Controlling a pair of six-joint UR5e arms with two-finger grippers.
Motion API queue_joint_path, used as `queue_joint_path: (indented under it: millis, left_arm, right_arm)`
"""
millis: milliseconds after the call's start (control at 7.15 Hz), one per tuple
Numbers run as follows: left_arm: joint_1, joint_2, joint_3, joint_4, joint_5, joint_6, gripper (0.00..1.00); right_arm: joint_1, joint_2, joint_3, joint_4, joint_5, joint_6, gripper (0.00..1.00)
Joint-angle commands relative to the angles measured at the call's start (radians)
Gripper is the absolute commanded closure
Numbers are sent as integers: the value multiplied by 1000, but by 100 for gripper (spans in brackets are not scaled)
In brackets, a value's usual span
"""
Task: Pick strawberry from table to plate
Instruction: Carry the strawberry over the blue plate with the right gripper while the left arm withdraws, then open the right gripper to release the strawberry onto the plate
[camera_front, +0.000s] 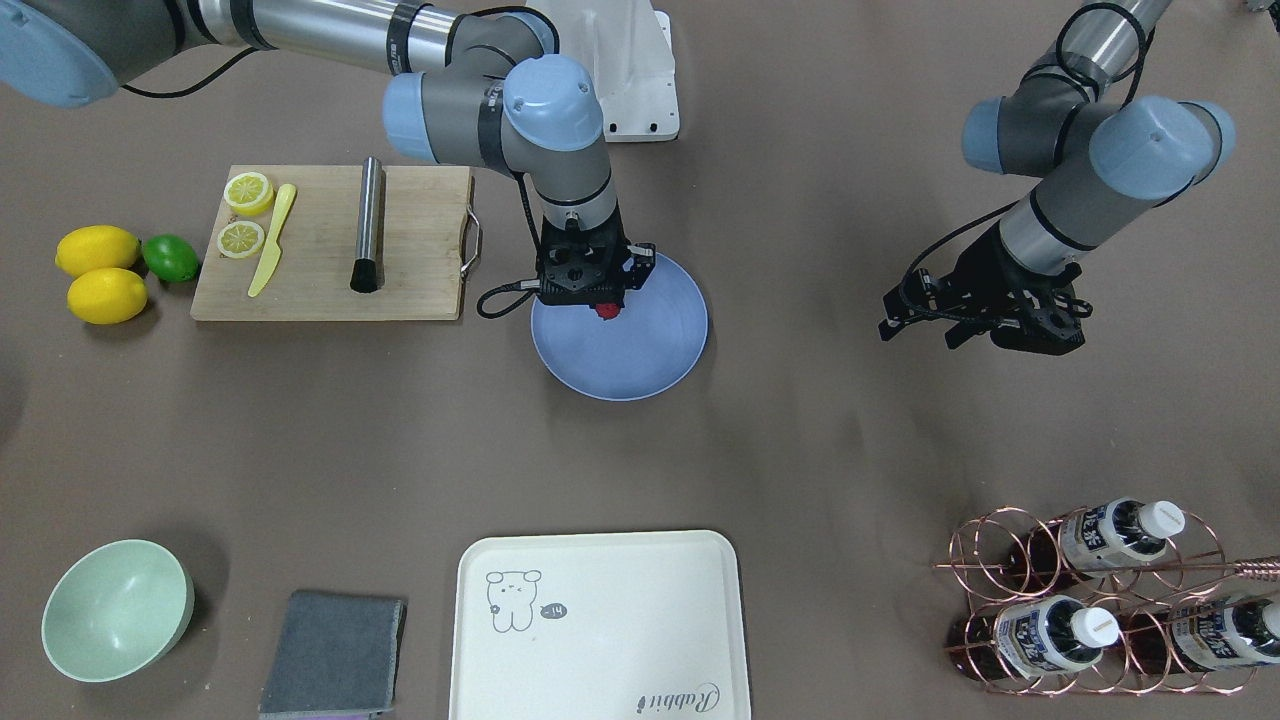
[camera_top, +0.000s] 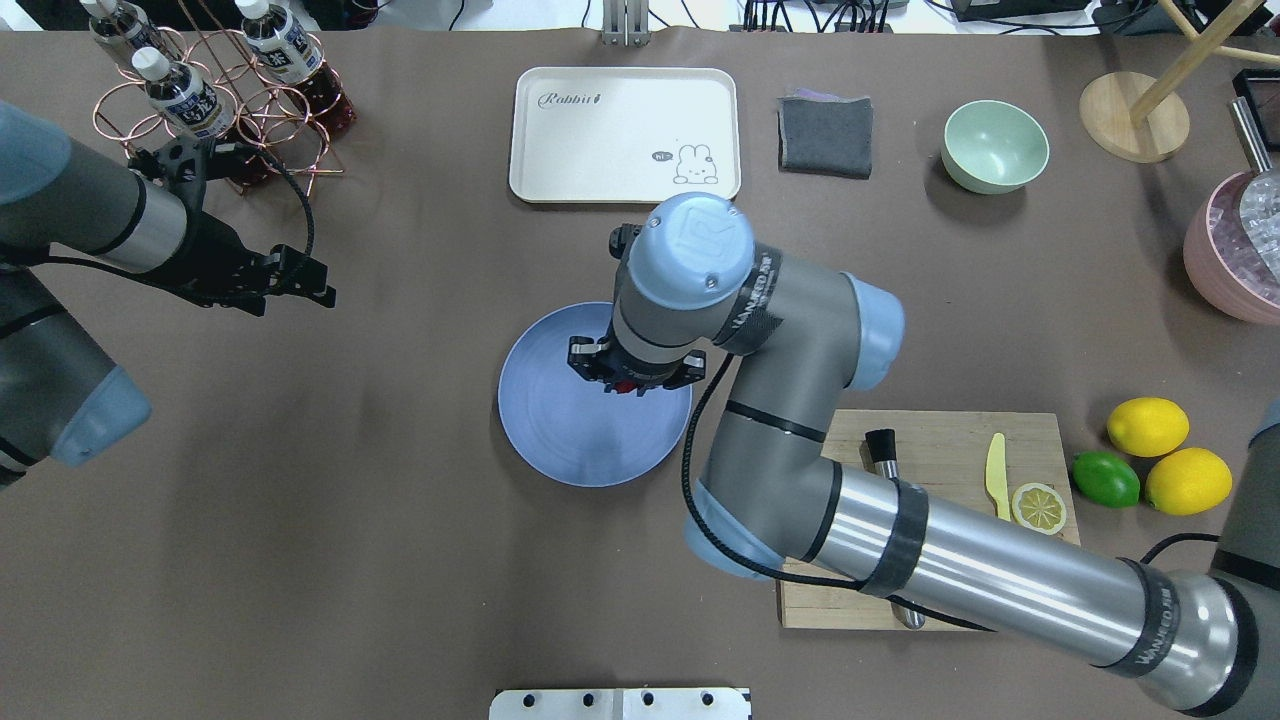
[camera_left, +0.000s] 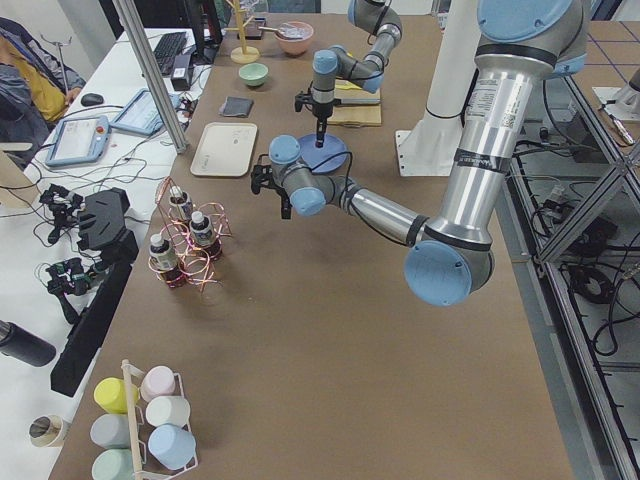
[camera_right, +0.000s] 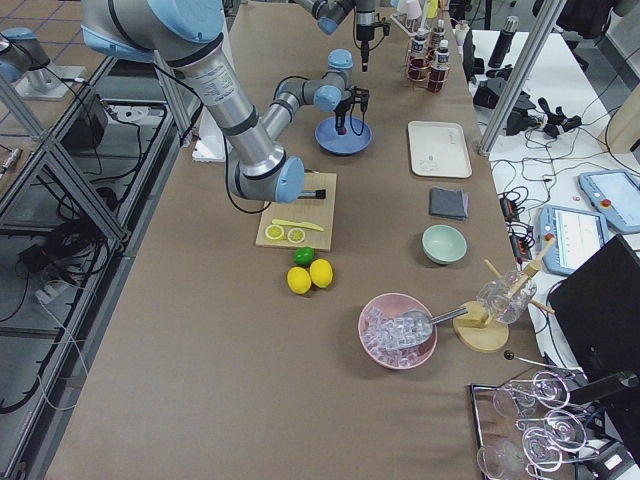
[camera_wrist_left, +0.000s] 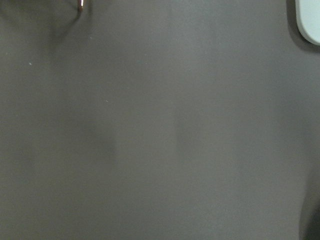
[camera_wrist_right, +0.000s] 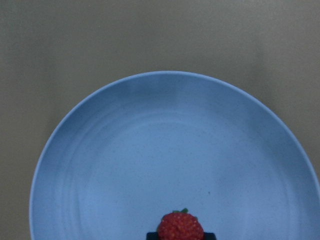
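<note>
The small red bumpy strawberry (camera_front: 606, 311) sits between the fingertips of my right gripper (camera_front: 603, 305), which is shut on it and points straight down over the round blue-grey plate (camera_front: 640, 360). In the right wrist view the strawberry (camera_wrist_right: 181, 227) shows at the bottom edge, above the plate (camera_wrist_right: 175, 150), near its middle. From overhead, the berry (camera_top: 622, 388) peeks out under the wrist over the plate (camera_top: 570, 430). My left gripper (camera_top: 322, 283) hovers open and empty over the brown table (camera_front: 800, 450), well off to the plate's side.
A wooden cutting board (camera_front: 320, 250) with lemon halves, a yellow knife and a metal rod lies beside the plate. Two lemons (camera_front: 100, 275) and a lime (camera_front: 170, 257) sit past it. A cream tray (camera_front: 600, 620), green bowl (camera_front: 115, 610), grey cloth (camera_front: 335, 655) and bottle rack (camera_front: 1100, 600) line the far edge.
</note>
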Motion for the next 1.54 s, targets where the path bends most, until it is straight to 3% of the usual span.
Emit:
queue_joint_path:
  millis: [0,280,419,559,699,839,1118,1258,1398]
  left_arm:
    - [-7,13,-10,0,-2,4,3]
    - [-8,13,-12,0,-7,1,3]
    - [-36,13,-22,2,-32,1,3]
    - [-111,19,-33,15,-96,7,3]
    - [-160,48,-58,64,-103,62,3]
    - [-213,74,-91,165,-103,228,3]
    - [-386,79,-156,515,-103,640,3]
    - [-473,79,-158,661,-105,845,3]
    - [-536,82,-150,758,-106,996,3]
  right_arm:
    - [-5,2,-54,69,-13,7,2]
    - [21,0,-34,54,10,-3,0]
    - [76,-6,19,0,88,-3,0]
    - [149,-97,155,-66,131,-61,0]
    - [264,-243,285,-90,224,-212,0]
    - [395,-380,343,-92,313,-387,0]
    - [653,-615,343,-92,455,-805,0]
    - [776,-700,325,-119,469,-985,0]
    - [886,-711,305,-238,471,-1189,0]
